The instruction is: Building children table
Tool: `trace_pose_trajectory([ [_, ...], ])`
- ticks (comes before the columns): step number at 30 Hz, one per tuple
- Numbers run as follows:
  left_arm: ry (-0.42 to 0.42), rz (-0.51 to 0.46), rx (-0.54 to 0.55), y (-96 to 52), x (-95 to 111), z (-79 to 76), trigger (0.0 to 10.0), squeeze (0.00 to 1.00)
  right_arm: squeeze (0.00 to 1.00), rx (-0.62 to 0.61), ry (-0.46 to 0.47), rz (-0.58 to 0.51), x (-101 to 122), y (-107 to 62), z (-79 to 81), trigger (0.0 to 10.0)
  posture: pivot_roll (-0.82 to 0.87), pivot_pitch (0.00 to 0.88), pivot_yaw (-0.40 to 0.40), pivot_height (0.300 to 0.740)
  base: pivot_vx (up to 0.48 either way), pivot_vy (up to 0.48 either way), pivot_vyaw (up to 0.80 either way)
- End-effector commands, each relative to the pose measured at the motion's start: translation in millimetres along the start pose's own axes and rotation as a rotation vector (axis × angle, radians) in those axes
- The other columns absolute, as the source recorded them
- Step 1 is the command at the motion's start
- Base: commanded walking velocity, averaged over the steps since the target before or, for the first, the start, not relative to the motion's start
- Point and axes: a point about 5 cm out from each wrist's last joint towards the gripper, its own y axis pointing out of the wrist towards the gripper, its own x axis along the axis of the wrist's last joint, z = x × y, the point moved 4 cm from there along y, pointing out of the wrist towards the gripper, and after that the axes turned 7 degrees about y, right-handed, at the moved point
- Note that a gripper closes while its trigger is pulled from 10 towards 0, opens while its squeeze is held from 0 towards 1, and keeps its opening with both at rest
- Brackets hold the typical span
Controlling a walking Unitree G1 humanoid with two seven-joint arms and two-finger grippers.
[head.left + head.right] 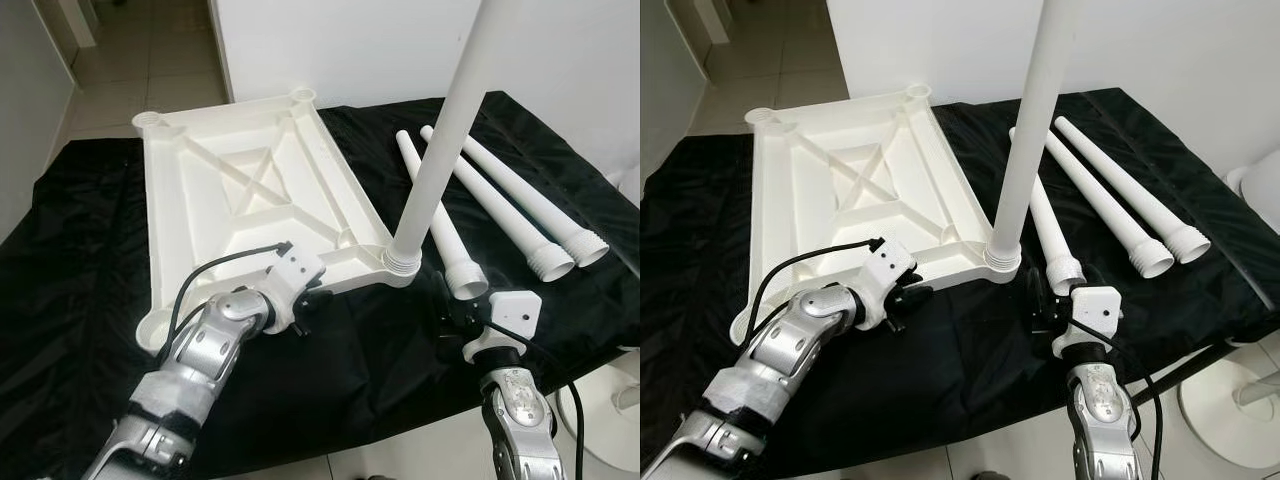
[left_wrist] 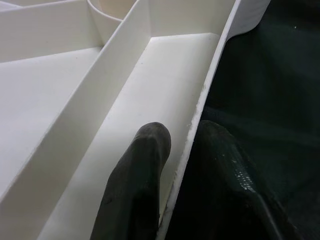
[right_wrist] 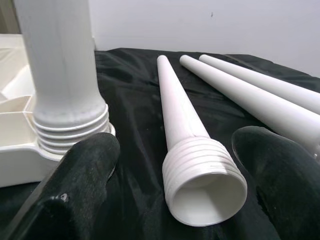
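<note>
Left eye view – four legs, three loose (image 1: 441,222), one socketed (image 1: 440,150); left fingers (image 2: 137,190) pinch tabletop rim (image 2: 200,107), right fingers (image 3: 85,165) wide.

Upturned tabletop (image 1: 240,190); one leg (image 1: 440,150) upright

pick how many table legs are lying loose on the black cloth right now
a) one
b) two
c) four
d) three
d) Three loose legs lie side by side on the black cloth: the nearest leg, the middle leg and the far leg. A fourth leg already stands upright in a corner socket of the upturned tabletop.
</note>
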Motion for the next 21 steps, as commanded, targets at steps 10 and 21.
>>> trace_pose_trajectory([
  [10,-0.109,0.116,0.154,-24.7,-38,9.8,0.0,0.0,0.0,0.005,-0.013,0.004,-3,2.2,-2.6,10.0,-0.1,0.034,0.036,0.74,0.0,0.0,0.0],
  [21,-0.222,0.184,0.382,-41.5,-56,24.1,0.0,0.0,0.0,0.006,-0.032,-0.01,-1,9.2,-8.4,10.0,-0.09,0.029,0.027,0.74,0.0,0.0,0.0],
])
